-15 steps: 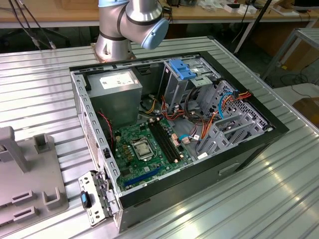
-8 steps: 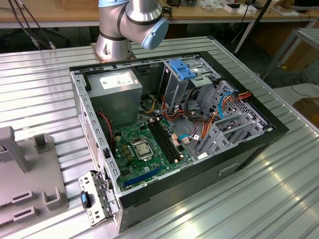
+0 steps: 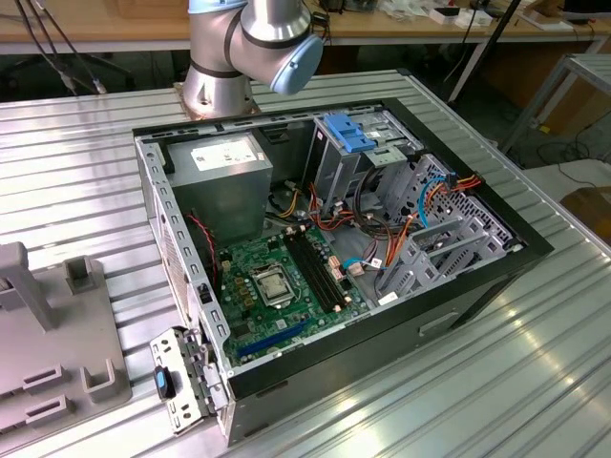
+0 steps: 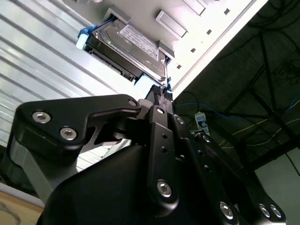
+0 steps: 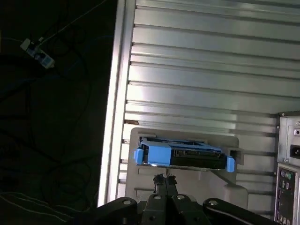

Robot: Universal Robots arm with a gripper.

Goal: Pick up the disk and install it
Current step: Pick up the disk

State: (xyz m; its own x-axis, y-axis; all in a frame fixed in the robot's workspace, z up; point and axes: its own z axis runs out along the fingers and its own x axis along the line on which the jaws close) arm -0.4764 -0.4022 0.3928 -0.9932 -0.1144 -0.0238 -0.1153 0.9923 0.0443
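The disk (image 5: 187, 158) is a grey drive in a bright blue carrier, standing on edge in a light grey holder (image 5: 229, 190) on the ribbed metal table. In the second wrist view the disk (image 4: 131, 44) shows its labelled face and a blue corner. My gripper (image 5: 164, 180) hangs just short of the disk's near edge, its dark fingers pressed together and holding nothing. The gripper (image 4: 159, 93) tip also points at the disk's lower corner in the second wrist view.
The open computer case (image 3: 191, 286) lies on the table with the motherboard (image 3: 277, 281), cables and a drive cage with a light-blue bracket (image 3: 348, 134). The arm's base (image 3: 224, 86) stands behind it. A grey fixture (image 3: 48, 334) sits at the exterior view's left. The table edge (image 5: 115, 117) runs beside the holder.
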